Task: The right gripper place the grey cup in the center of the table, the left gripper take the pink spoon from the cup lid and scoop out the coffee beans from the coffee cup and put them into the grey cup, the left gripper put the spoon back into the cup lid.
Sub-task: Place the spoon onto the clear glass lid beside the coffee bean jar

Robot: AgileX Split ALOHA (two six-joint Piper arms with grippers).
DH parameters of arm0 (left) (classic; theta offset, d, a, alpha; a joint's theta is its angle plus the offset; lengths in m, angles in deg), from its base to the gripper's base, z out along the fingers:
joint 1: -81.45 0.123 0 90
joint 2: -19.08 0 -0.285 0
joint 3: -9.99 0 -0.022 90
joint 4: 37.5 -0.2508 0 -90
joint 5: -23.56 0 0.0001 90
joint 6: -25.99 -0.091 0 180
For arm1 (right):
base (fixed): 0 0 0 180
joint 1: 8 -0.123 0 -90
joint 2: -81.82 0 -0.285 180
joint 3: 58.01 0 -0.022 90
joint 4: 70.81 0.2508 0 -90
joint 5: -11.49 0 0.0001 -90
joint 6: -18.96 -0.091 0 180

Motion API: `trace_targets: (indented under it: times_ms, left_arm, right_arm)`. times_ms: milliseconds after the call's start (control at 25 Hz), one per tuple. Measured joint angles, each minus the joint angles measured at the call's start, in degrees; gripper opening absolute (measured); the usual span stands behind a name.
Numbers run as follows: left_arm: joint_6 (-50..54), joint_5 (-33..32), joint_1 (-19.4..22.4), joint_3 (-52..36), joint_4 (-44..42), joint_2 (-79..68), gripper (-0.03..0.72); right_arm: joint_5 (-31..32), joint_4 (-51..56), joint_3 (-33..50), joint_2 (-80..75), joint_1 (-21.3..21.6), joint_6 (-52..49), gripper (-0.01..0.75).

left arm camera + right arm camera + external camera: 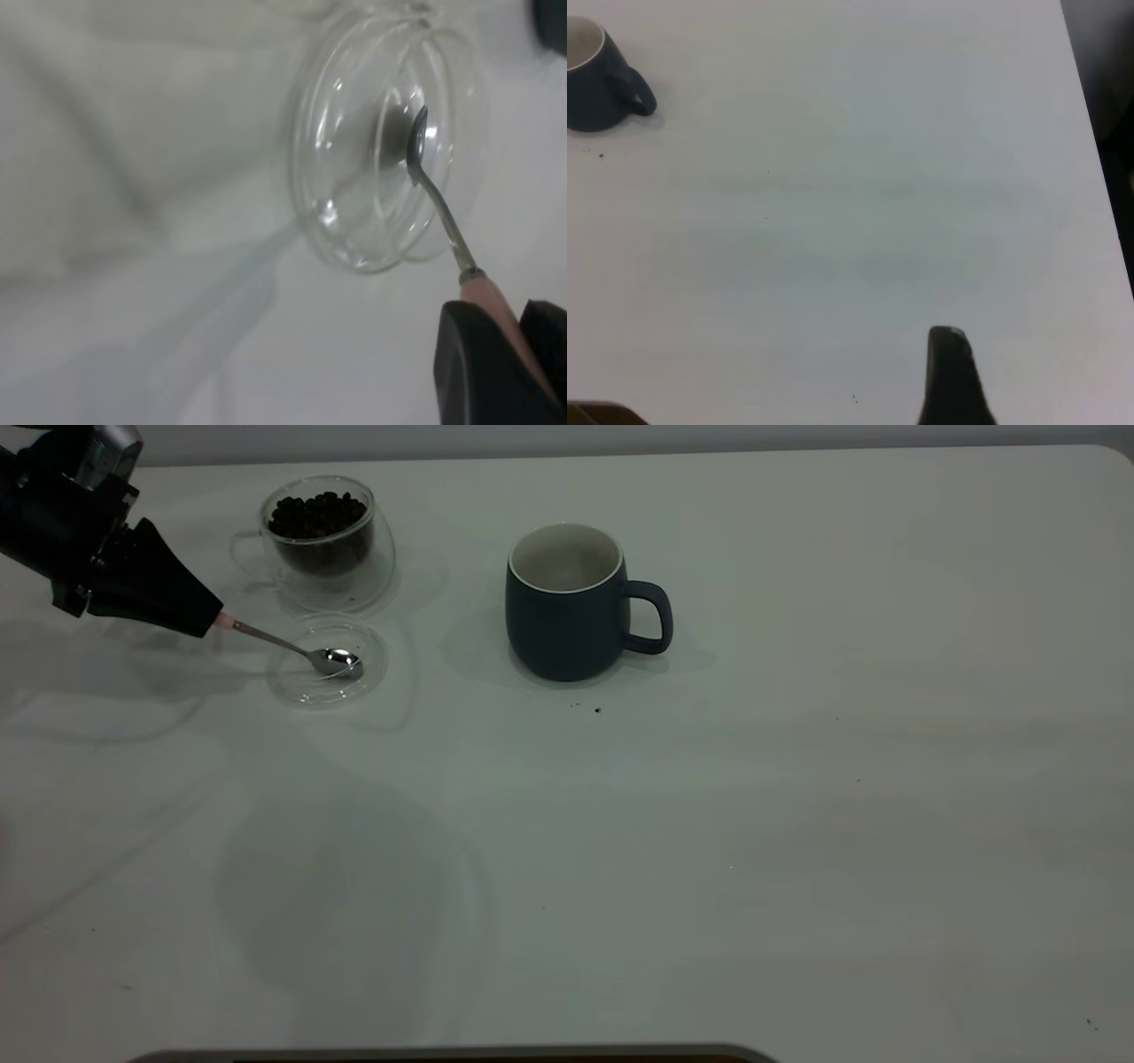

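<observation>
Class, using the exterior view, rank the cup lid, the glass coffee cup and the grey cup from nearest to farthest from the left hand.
1. Cup lid: just beyond the left hand, under the bowl of the spoon it holds.
2. Coffee cup: behind the lid, full of beans.
3. Grey cup: farthest, near the table's centre, handle pointing away from the left hand.

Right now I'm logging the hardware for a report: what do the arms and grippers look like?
The left gripper is matte black and tapers to a narrow wedge; behind it sits a blocky black wrist with a silver-grey part on top. Of the right gripper only one black, round-tipped finger shows, in its own wrist view. No cables or markings are visible.
</observation>
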Motion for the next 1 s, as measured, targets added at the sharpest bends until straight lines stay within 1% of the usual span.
trace_targets:
  times_ms: [480,600,680,880,1000]
  left_arm:
    - [1.2,0.0,0.0,0.0,0.6,-0.8,0.115]
    - [2.3,0.0,0.0,0.0,0.5,-0.8,0.140]
    - [3.4,0.0,0.0,0.0,0.4,-0.9,0.187]
    - [5.2,0.0,0.0,0.0,-0.2,-1.0,0.388]
    - [5.7,0.0,0.0,0.0,-0.9,-1.0,0.464]
  right_arm:
    - [0.0,0.0,0.0,0.0,0.0,0.0,0.529]
    - [0.0,0.0,0.0,0.0,0.0,0.0,0.529]
    - [0.0,0.0,0.0,0.0,0.0,0.0,0.529]
    - [0.0,0.0,0.0,0.0,0.0,0.0,0.529]
    - [0.0,0.0,0.0,0.0,0.0,0.0,0.529]
